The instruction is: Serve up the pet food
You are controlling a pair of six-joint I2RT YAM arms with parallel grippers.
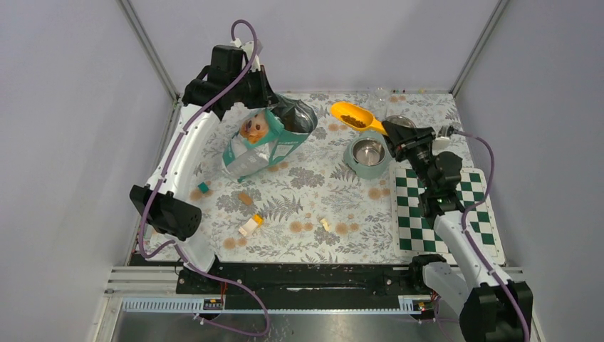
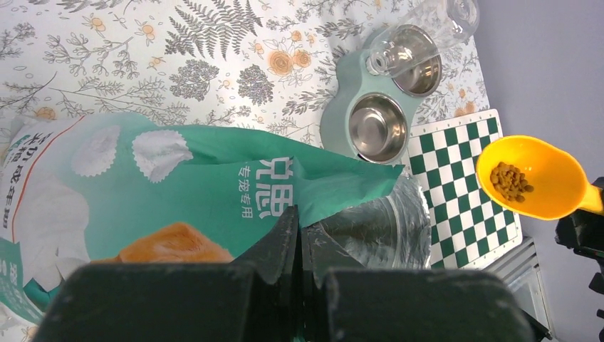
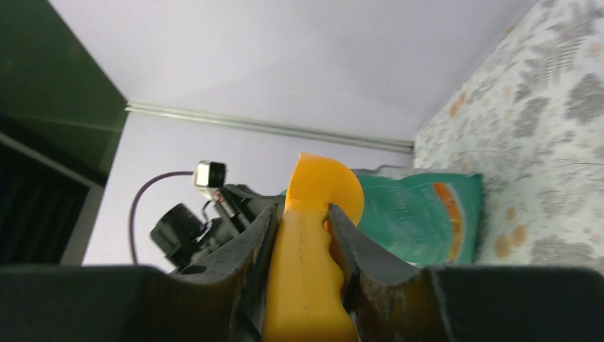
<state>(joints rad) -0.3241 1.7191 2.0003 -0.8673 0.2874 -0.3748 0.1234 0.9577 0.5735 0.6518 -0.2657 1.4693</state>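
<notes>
A teal bag (image 1: 265, 142) picturing an orange-furred animal lies tilted at the back left, its silver-lined mouth (image 2: 388, 228) open. My left gripper (image 1: 268, 107) (image 2: 300, 217) is shut on the bag's upper rim. My right gripper (image 1: 389, 130) (image 3: 303, 214) is shut on the handle of an orange scoop (image 1: 351, 114) (image 3: 306, 271). The scoop is held in the air near the left side of the teal double feeder (image 1: 367, 172). A small heap of brown pet food (image 1: 355, 122) (image 2: 511, 182) lies in the scoop (image 2: 548, 178). The near steel bowl (image 2: 377, 127) looks empty.
A clear water bottle (image 2: 427, 28) stands beside the feeder's far bowl. A green-and-white checkered mat (image 1: 445, 206) lies at the right. Small toy blocks (image 1: 251, 226) (image 1: 203, 187) (image 1: 325, 224) are scattered on the floral cloth (image 1: 313, 206). Enclosure walls stand close behind and to both sides.
</notes>
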